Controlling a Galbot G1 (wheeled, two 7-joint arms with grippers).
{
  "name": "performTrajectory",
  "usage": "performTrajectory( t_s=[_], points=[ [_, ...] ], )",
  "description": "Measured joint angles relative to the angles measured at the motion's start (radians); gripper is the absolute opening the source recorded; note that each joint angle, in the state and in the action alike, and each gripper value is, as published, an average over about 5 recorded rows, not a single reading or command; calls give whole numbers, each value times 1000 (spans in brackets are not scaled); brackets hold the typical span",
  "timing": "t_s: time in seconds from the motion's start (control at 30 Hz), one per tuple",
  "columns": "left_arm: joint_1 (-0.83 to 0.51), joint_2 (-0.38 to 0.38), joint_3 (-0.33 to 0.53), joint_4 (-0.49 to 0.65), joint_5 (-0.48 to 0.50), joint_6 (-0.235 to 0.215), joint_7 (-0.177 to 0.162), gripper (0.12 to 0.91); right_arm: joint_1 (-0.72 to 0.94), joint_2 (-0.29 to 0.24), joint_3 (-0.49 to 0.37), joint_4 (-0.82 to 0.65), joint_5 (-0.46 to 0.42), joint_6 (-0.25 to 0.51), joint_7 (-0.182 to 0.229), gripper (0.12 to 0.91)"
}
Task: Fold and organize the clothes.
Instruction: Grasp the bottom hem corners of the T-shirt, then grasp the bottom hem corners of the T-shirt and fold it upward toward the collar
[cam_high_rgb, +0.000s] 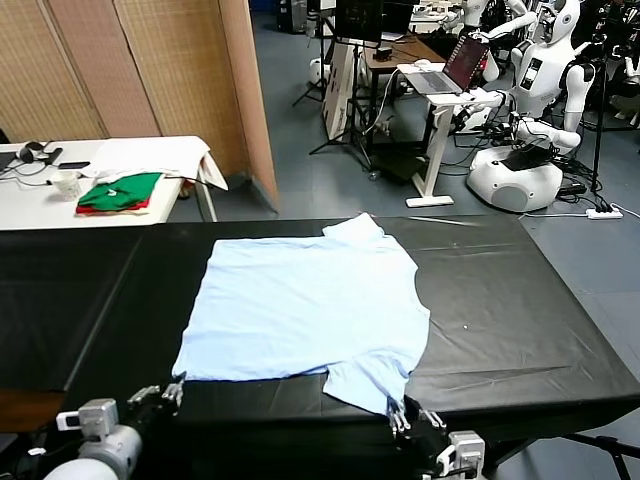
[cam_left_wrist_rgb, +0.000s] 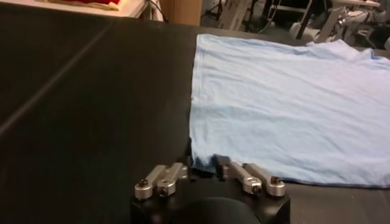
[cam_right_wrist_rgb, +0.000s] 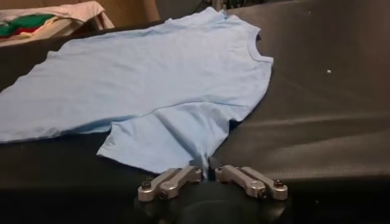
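At the table's (cam_high_rgb: 560, 330) near edge, left gripper (cam_left_wrist_rgb: 205, 170) pinches the T-shirt's (cam_high_rgb: 310, 300) hem corner while right gripper (cam_right_wrist_rgb: 209, 172) pinches its sleeve edge.

Room: workshop with a grey-blue floor (cam_high_rgb: 330, 180). Rear left stood a folding screen (cam_high_rgb: 130, 65) of woven tan panels in brown frames. Foreground: a black-covered table (cam_high_rgb: 520, 320), its cloth creased. To the left, a white table (cam_high_rgb: 30, 200) bore a folded green and red pile (cam_high_rgb: 120, 192), a cup (cam_high_rgb: 66, 184) and dark cables. Behind, a white-legged stand (cam_high_rgb: 432, 150) carried an open laptop (cam_high_rgb: 450, 70). White humanoid machines (cam_high_rgb: 535, 80) stood at the right rear; a power strip (cam_high_rgb: 600, 212) lay on the floor.
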Motion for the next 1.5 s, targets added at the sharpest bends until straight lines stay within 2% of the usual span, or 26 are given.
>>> performTrajectory(
  t_s=[0.1,0.2,0.3,0.4,0.57,0.7,0.8,1.1,1.5],
  points=[
    [18,1,-10,-20,0,-1,-11,147,-37,-7,13,37,-12,-6,9,147],
    [43,-2,-23,-49,-2,-4,-36,147,-65,-13,26,69,-14,-2,6,147],
    [76,-8,-38,-83,-3,-8,-58,147,-69,-21,37,86,-11,20,-12,147],
    [106,-14,-52,-121,1,-22,-66,147,-51,-32,48,86,-8,49,-35,147],
    [109,-39,-48,-145,38,-67,-46,147,23,-58,48,53,6,71,-46,147],
    [67,-64,-25,-124,71,-101,-12,147,104,-83,33,2,19,77,-44,147],
    [16,-83,-4,-95,90,-114,0,147,163,-107,20,-50,24,85,-45,147],
    [-146,-103,51,8,134,-132,4,147,332,-156,-31,-201,28,85,-45,147],
    [-282,-107,146,128,191,-133,5,147,507,-204,-85,-306,53,58,-46,147]
  ],
)
